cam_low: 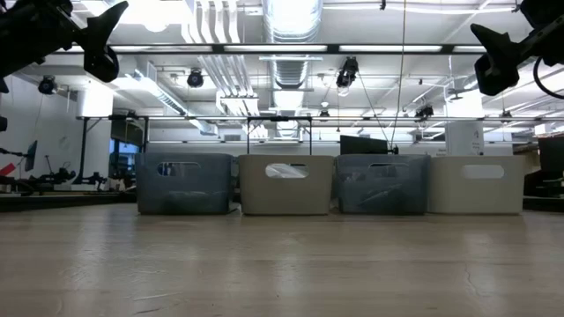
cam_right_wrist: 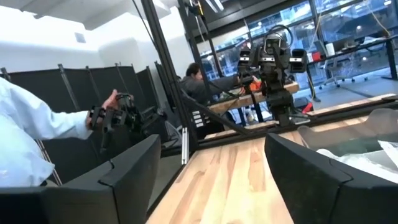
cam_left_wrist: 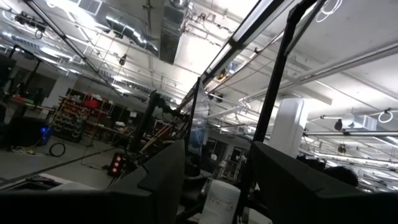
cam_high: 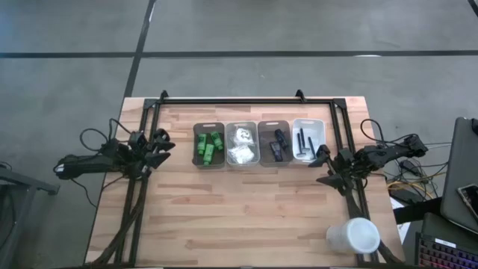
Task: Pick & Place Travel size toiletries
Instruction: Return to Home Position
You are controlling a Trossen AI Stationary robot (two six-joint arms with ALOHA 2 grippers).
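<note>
Left tool (cam_high: 166, 144), right tool (cam_high: 323, 166) near edges

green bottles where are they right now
In the high view the green bottles lie in the leftmost bin of the row of four, on the left arm's side, with the white cotton packs in the next bin over.

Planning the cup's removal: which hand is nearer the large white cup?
Right. The right hand hovers beside the rightmost bin, on the same side as the white cup; the left hand is beyond the leftmost bin, far across.
</note>
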